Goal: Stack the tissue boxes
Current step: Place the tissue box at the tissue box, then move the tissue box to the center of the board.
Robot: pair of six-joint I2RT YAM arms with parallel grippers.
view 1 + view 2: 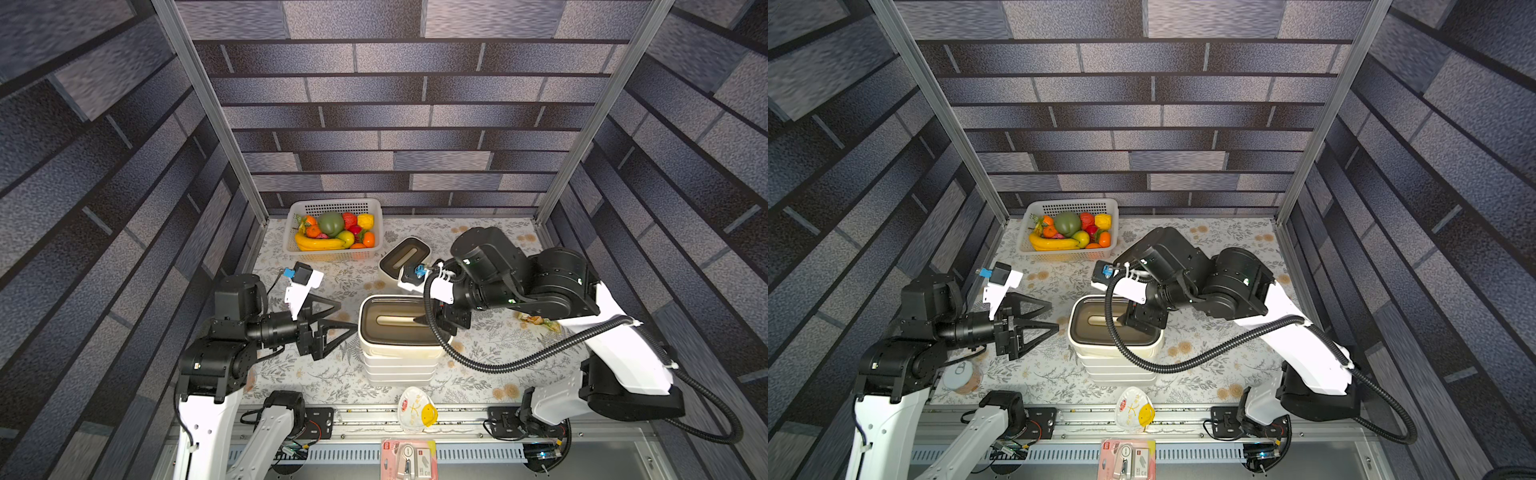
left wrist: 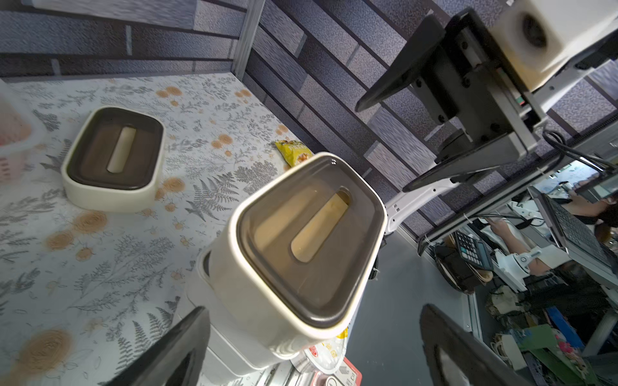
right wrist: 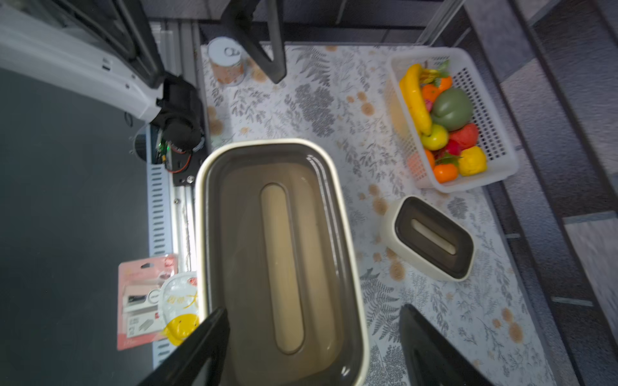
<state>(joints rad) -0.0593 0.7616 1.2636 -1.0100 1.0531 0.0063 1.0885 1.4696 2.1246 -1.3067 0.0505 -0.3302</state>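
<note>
Above the stack [image 1: 398, 365] — right tool [image 3: 312, 309], jaws apart

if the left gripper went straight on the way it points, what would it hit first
Probably the cream tissue box topping the stack, straight ahead of the left gripper; its height against the box is hard to judge.

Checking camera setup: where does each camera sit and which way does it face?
Top views: overhead at front, facing floral table; left arm and right arm.
Left wrist: beside stack, facing its top cream box with dark-brown slotted lid; left gripper.
Right wrist: above that box, facing down; right gripper.
All share that box; wrists its loose twin.
</note>
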